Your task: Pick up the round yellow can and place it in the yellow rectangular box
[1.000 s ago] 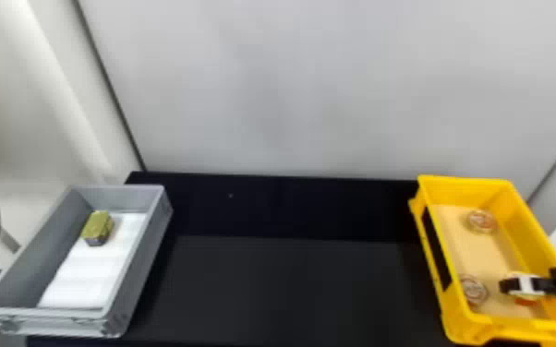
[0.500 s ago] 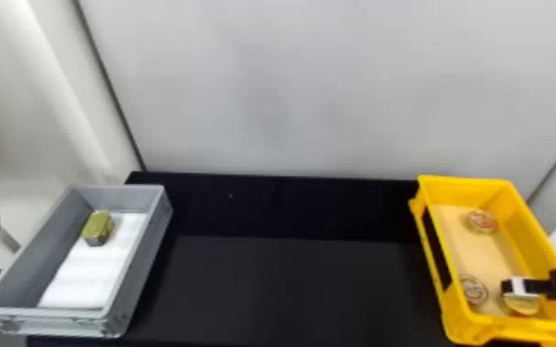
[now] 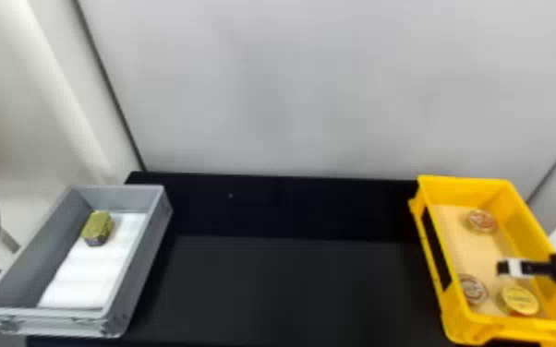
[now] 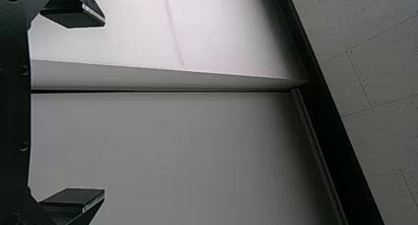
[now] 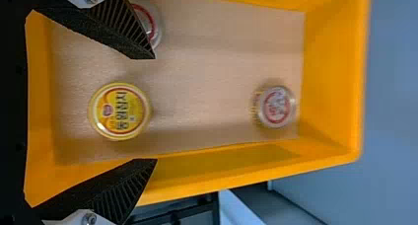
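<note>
Easy now: lift right gripper [image 5: 156,109], spread and empty, straight up, brushing neither yellow can [image 5: 120,111] nor yellow box [image 3: 522,225].

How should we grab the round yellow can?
Yellow can: grip its round side wall, probably from above, jaws on opposite sides. It sits flat, lid up, and the walls of the yellow box would hinder a sideways approach.

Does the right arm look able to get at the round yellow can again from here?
Probably yes: the right gripper hangs open above the yellow box, and nothing lies on top of the round yellow can. The red-and-white can close beside it might crowd one finger.
</note>
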Robot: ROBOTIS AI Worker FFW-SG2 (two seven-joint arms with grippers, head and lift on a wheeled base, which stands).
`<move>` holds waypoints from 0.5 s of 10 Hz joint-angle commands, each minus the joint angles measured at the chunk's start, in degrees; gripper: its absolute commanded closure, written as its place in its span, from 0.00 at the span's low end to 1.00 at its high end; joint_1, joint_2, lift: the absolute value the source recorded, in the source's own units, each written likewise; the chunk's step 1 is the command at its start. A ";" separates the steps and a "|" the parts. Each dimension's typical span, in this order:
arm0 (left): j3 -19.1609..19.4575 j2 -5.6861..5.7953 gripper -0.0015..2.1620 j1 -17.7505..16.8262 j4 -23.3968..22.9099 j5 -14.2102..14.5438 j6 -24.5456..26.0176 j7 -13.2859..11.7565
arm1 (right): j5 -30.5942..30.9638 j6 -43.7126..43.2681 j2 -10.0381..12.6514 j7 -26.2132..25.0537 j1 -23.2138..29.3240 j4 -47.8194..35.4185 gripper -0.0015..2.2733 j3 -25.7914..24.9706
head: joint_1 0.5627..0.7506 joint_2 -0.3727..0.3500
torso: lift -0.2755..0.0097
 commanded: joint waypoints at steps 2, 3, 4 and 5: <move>-0.09 -0.40 0.03 0.06 0.00 -0.09 0.30 -0.07 | -1.60 2.79 0.58 -1.90 -0.21 -17.58 0.02 0.99 | 0.70 0.59 | 0.96; -0.09 -0.49 0.03 0.15 0.00 -0.26 0.39 0.02 | -1.60 5.52 0.58 -2.78 -1.26 -25.05 0.02 2.49 | 0.70 0.59 | 0.96; -0.09 -0.66 0.03 0.15 0.00 -0.26 0.57 0.02 | -1.60 7.63 0.67 -4.89 -2.23 -31.55 0.02 4.42 | 0.70 0.59 | 0.96; -0.18 -0.84 0.03 0.33 0.00 -0.35 0.66 0.02 | -1.68 8.95 0.76 -7.53 -3.02 -37.53 0.02 6.35 | 0.70 0.59 | 0.96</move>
